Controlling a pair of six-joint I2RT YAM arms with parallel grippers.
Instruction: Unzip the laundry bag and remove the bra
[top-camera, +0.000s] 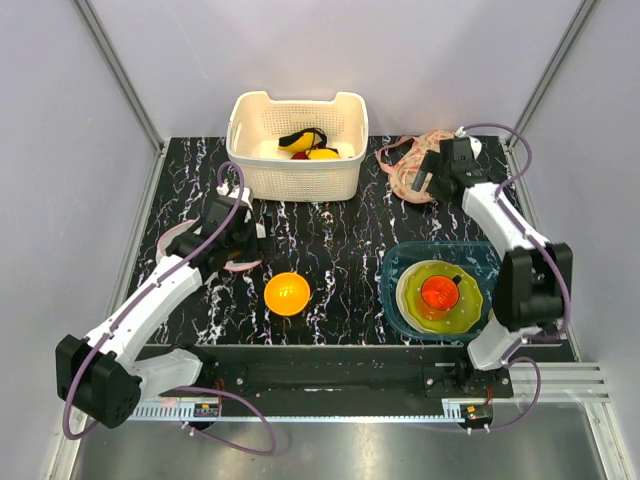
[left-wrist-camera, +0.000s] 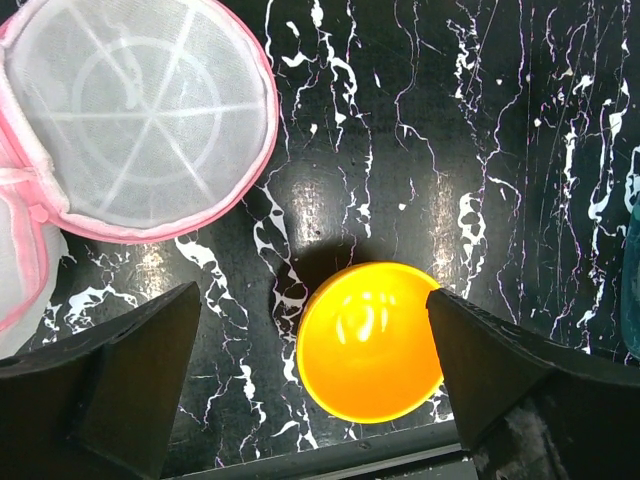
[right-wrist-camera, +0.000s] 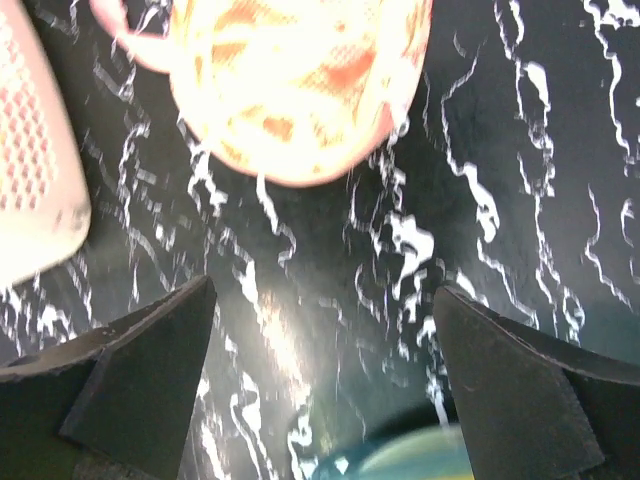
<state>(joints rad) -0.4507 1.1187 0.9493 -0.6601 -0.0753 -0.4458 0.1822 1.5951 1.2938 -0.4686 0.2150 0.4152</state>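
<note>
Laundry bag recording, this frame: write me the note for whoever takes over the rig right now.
The left gripper is open and empty, near the orange bowl and the white mesh laundry bag.
The right gripper is open and empty, just short of the pink-and-orange item, which lies at the far right of the table beside the white basket.
The bag's zip state is unreadable in the glare; no bra is clearly in view.
Done: nothing evident.
Left: grip the bag, unzip it, pull out the bra.
</note>
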